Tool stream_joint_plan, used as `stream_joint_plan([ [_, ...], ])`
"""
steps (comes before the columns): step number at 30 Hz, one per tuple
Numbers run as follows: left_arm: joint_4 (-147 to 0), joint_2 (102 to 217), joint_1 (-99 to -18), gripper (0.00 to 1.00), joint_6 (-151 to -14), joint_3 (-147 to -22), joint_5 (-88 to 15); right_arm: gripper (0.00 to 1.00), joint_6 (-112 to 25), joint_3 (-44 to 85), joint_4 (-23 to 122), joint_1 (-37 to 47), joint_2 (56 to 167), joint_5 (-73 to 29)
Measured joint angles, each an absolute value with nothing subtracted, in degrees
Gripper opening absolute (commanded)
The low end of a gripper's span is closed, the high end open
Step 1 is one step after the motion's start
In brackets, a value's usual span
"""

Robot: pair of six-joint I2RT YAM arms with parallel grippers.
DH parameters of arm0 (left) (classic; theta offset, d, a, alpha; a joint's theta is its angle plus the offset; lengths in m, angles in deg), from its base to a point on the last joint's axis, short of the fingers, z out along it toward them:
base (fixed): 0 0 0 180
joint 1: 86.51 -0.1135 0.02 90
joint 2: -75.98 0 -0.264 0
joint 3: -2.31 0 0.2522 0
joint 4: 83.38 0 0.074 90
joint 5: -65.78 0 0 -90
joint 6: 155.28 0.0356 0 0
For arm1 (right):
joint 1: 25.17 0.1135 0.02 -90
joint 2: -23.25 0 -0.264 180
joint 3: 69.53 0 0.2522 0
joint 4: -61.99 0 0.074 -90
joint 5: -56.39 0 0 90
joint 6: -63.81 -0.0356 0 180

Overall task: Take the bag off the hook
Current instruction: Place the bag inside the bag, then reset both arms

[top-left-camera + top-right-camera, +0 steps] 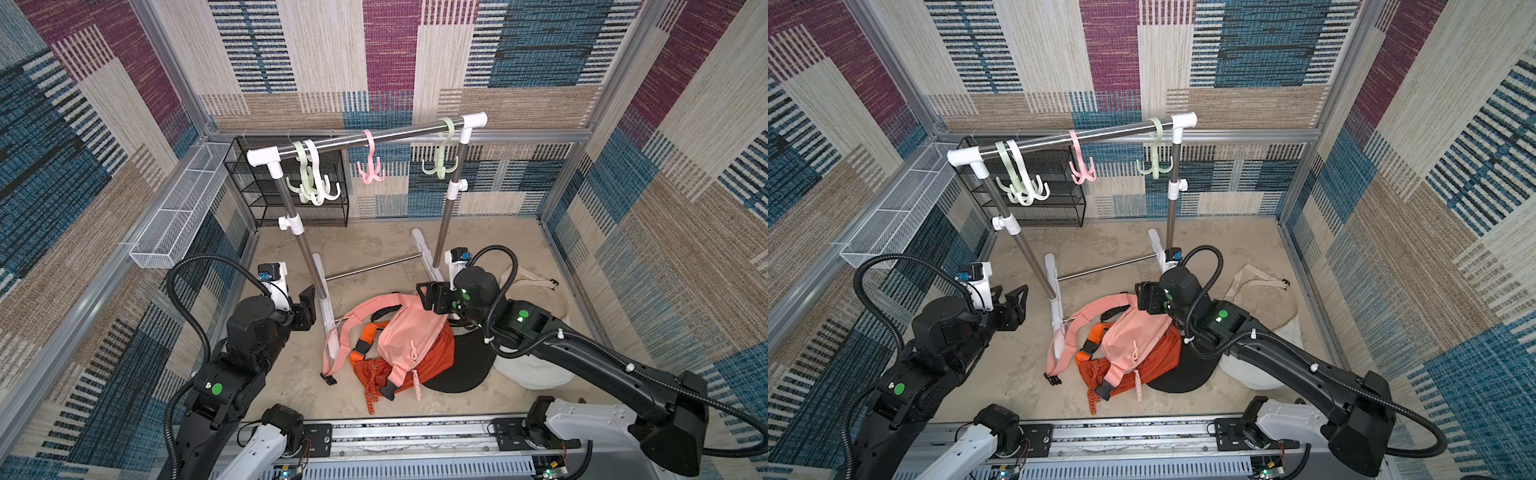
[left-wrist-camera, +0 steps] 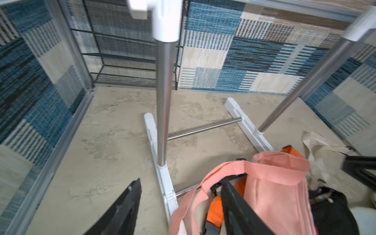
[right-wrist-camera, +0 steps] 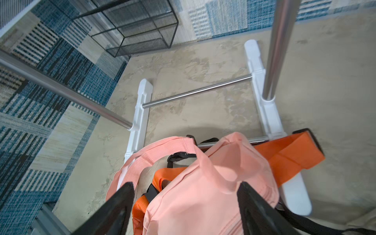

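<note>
A pink bag (image 1: pixel 409 332) (image 1: pixel 1133 332) lies on the floor on top of an orange bag (image 1: pixel 374 370), its strap trailing toward the rack's left foot. On the rail hang a pink hook (image 1: pixel 370 166) (image 1: pixel 1081 166) and pale green and white hooks (image 1: pixel 309 178), all bare. My right gripper (image 1: pixel 432 297) (image 1: pixel 1148 297) (image 3: pixel 185 185) hovers open just over the pink bag (image 3: pixel 203 199), with nothing between its fingers. My left gripper (image 1: pixel 307 305) (image 1: pixel 1013 301) (image 2: pixel 182 181) is open and empty beside the rack's left pole, with the pink bag (image 2: pixel 274 193) to its right.
The clothes rack (image 1: pixel 374 137) stands mid-floor with white feet. A black wire shelf (image 1: pixel 291 195) is at the back left and a white mesh basket (image 1: pixel 174 216) hangs on the left wall. A black belt bag (image 1: pixel 465 365) and a cream tote (image 1: pixel 536 282) lie right of the bags.
</note>
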State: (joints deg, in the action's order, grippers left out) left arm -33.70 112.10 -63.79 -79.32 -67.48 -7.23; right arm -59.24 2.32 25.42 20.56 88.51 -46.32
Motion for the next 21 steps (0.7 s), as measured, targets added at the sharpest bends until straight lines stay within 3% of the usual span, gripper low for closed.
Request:
stream_joint_plan([
  [6,-34.07,114.63,-64.92,0.70,-80.46,-64.73,2.37,0.89,-55.46,3.87,24.15,10.75,85.01,-48.50],
  [10,-38.40,117.15,-69.71,0.71,-81.35,-60.20,5.97,0.93,-50.79,1.82,27.32,-0.29,83.41,-50.49],
  [16,-47.64,124.45,-77.88,0.69,-85.09,-52.18,6.74,0.96,-43.16,-14.27,42.03,-15.17,82.98,-56.63],
  [21,-57.37,130.17,-81.64,0.69,-88.13,-45.10,5.62,0.96,-38.04,-27.49,56.50,-19.00,85.95,-60.37],
])
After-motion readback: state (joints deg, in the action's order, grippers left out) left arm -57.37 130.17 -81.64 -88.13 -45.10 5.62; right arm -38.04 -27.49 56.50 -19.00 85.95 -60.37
